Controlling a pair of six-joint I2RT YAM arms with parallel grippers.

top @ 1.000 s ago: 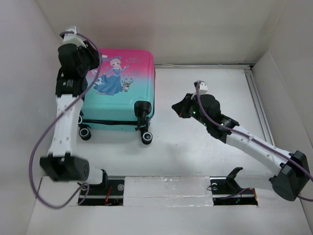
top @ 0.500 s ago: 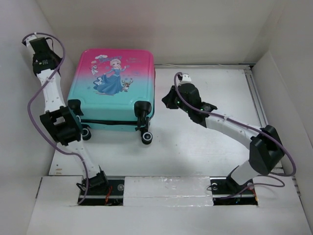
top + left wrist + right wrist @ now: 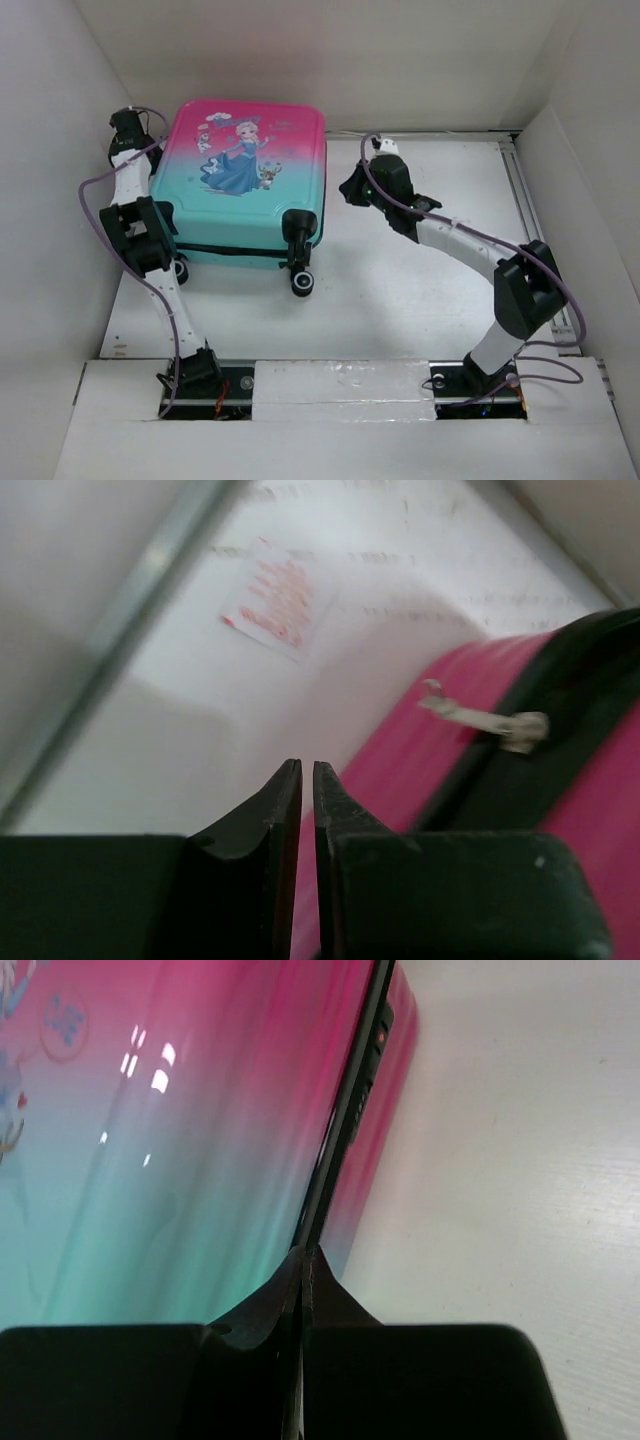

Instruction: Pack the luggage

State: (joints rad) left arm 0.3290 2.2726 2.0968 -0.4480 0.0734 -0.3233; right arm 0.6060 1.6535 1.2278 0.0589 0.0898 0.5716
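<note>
The luggage [image 3: 245, 215] lies flat and closed at the back left of the table, pink at the far end and turquoise at the near end, princess print facing up. My left gripper [image 3: 130, 126] is at its back left corner. In the left wrist view the left gripper [image 3: 307, 765] has its fingers almost together with nothing between them, and the pink shell [image 3: 400, 770] and a metal zipper pull [image 3: 490, 723] lie just beyond. My right gripper [image 3: 348, 188] is at the suitcase's right side. It is shut [image 3: 303, 1253], with its tips a little short of the suitcase.
Two black wheels [image 3: 301, 284] [image 3: 180, 270] stick out at the suitcase's near end. White walls enclose the table on the left, back and right. A metal rail [image 3: 525, 200] runs along the right edge. A red-printed label [image 3: 278, 598] is stuck to the floor near the left wall.
My left arm swung out to the left wall and came back to the suitcase's back left corner, its jaws narrowing. My right gripper moved in to the suitcase's right side. The suitcase shifted slightly right.
</note>
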